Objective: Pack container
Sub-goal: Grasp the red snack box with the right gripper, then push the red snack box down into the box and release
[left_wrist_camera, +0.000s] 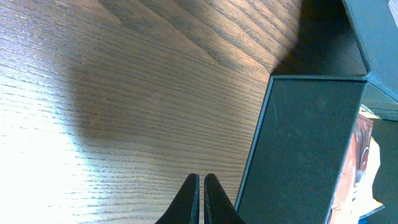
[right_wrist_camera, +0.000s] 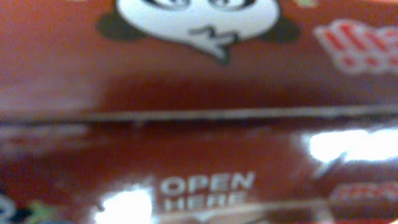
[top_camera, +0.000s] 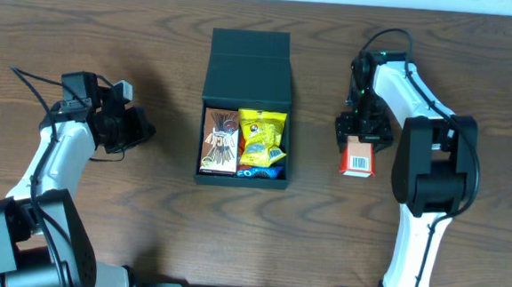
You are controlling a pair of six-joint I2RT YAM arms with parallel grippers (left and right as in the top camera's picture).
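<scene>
The container (top_camera: pixel 248 67) is a dark charcoal square box at the table's middle, its flap lid open toward the back. Inside lie a brown packet (top_camera: pixel 220 140), a yellow packet (top_camera: pixel 263 138) and a blue item (top_camera: pixel 263 172). My right gripper (top_camera: pixel 361 137) is right of the container, closing on a red snack box (top_camera: pixel 357 159). That box fills the right wrist view (right_wrist_camera: pixel 199 124) and hides the fingers. My left gripper (top_camera: pixel 145 130) is shut and empty, left of the container. In the left wrist view its tips (left_wrist_camera: pixel 201 180) sit just beside the container's outer wall (left_wrist_camera: pixel 298 149).
The wooden table (top_camera: pixel 111 46) stretches around the box. The left arm's cable (top_camera: pixel 28 81) loops over the table at the left. The right arm's white links (top_camera: pixel 423 172) stand to the right of the red box.
</scene>
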